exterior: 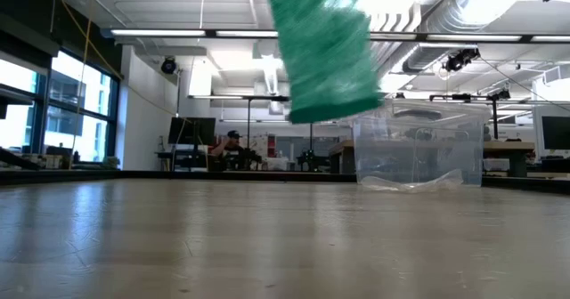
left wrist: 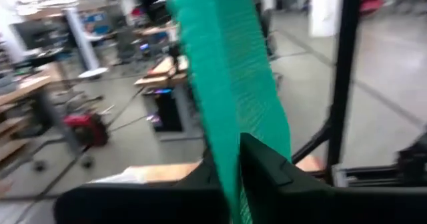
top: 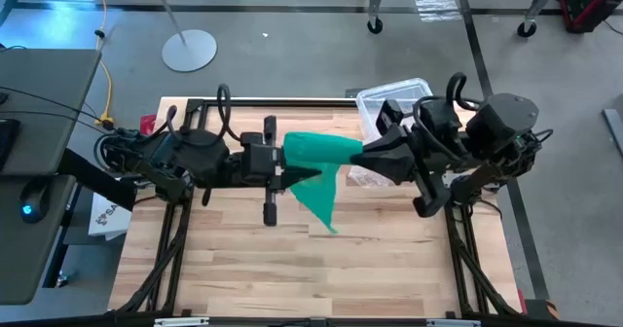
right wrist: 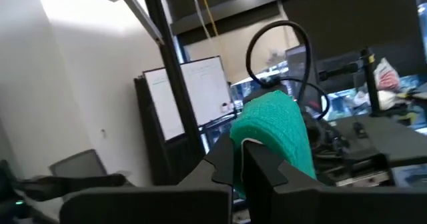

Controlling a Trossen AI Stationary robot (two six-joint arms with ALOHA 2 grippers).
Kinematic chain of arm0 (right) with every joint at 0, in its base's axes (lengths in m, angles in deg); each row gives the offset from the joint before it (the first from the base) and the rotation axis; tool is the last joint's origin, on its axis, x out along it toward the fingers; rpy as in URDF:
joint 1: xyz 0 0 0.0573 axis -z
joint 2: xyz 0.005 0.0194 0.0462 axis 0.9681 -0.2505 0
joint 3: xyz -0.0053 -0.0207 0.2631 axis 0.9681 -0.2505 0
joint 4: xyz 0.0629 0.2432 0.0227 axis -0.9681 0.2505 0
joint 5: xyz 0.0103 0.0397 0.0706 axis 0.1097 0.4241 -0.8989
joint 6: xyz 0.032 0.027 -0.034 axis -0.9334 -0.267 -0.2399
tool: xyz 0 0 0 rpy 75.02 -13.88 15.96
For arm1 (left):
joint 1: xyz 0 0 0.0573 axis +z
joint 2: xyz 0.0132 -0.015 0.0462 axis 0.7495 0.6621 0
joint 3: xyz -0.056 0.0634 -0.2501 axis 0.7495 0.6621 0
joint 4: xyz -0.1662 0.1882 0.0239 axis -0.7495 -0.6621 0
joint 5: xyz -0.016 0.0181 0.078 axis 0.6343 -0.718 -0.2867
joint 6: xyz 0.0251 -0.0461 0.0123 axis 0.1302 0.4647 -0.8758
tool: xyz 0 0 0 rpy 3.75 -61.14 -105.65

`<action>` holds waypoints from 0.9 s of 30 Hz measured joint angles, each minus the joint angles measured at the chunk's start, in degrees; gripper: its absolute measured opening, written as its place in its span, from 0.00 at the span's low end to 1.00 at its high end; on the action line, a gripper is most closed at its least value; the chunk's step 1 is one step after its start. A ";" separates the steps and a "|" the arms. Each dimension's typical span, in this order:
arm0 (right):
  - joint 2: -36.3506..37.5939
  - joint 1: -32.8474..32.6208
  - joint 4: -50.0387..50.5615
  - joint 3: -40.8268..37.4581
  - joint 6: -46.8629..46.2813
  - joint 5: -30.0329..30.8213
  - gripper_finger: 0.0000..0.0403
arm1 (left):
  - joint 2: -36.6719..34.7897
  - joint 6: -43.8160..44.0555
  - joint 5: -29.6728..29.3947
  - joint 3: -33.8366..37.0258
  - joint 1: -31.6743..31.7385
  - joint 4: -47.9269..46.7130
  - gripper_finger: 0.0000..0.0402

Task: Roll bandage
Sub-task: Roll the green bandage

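The green bandage (top: 316, 157) stretches above the table between my two grippers, which face each other over the middle of the table. My left gripper (top: 290, 176) is shut on the strip, which runs away from its fingers in the left wrist view (left wrist: 227, 84). My right gripper (top: 368, 154) is shut on the other end, where the green fabric bunches in a hump (right wrist: 275, 127) over its fingertips. A loose tail (top: 326, 210) hangs down toward the table's near side, and its lower end (exterior: 329, 103) is clear of the tabletop. My left gripper pinches the flat strip (left wrist: 235, 163) between its two fingers, coming level from the table's left. The strip leaves the fingers as a band toward the right gripper, lifted clear of the table. My right gripper holds the bandage's other end (right wrist: 267, 144) between its fingertips, coming nearly level from the table's right. The fabric humps over the fingertips; whether it is wound or only folded there cannot be told. It is clear of the table.
A clear plastic box (top: 389, 103) stands at the far right of the wooden table (top: 292, 269), just behind the right gripper; it also shows in the low view (exterior: 419, 148). The near half of the table is bare wood.
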 joint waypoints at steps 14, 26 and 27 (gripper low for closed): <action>0.84 -0.73 1.91 0.00 5.16 5.73 0.00 | -1.58 6.28 -0.41 0.02 0.76 -11.88 0.47; 1.55 -2.63 2.14 0.00 4.98 5.22 0.00 | -1.90 6.64 10.27 0.02 1.99 -9.80 0.66; 1.55 -2.63 2.12 0.00 4.98 5.13 0.00 | -1.88 6.47 11.33 0.03 2.32 -8.35 0.67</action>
